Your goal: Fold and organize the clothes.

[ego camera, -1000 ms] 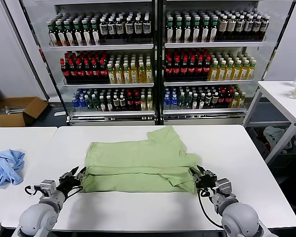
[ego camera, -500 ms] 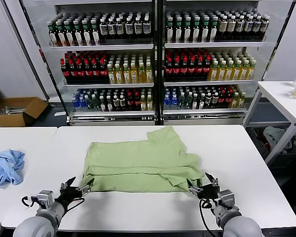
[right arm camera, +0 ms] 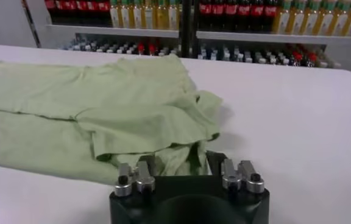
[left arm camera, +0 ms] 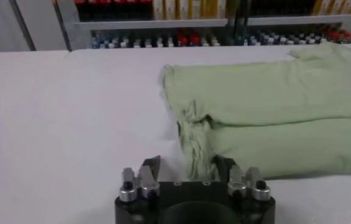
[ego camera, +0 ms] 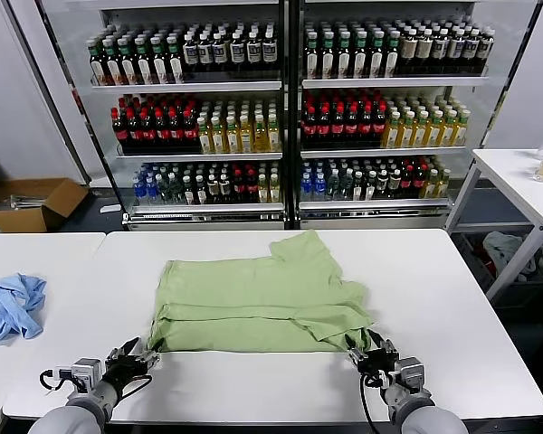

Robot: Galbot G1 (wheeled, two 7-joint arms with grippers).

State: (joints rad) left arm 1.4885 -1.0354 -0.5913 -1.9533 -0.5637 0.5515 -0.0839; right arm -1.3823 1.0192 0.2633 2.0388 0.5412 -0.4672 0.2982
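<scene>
The light green shirt (ego camera: pixel 262 303) lies folded into a wide band in the middle of the white table (ego camera: pixel 253 384), with one sleeve and the collar end sticking out at the back. My left gripper (ego camera: pixel 138 353) sits low at the shirt's near left corner, and in the left wrist view the left gripper (left arm camera: pixel 186 165) has its jaws apart with the crumpled corner of the shirt (left arm camera: pixel 267 103) lying between them. My right gripper (ego camera: pixel 364 348) is at the near right corner. In its own view the right gripper (right arm camera: pixel 180 159) stands open, loose folds of the shirt (right arm camera: pixel 90 103) in the gap.
A sky-blue garment (ego camera: pixel 9 306) lies bunched on the neighbouring table at the left. Glass-door coolers (ego camera: pixel 285 108) full of bottles stand behind the table. A second white table (ego camera: pixel 525 181) is at the right, and a cardboard box (ego camera: pixel 36 201) on the floor at the left.
Both grippers have come down to the shirt's near hem and are closing on it. The near edge now lies flat on the table.
</scene>
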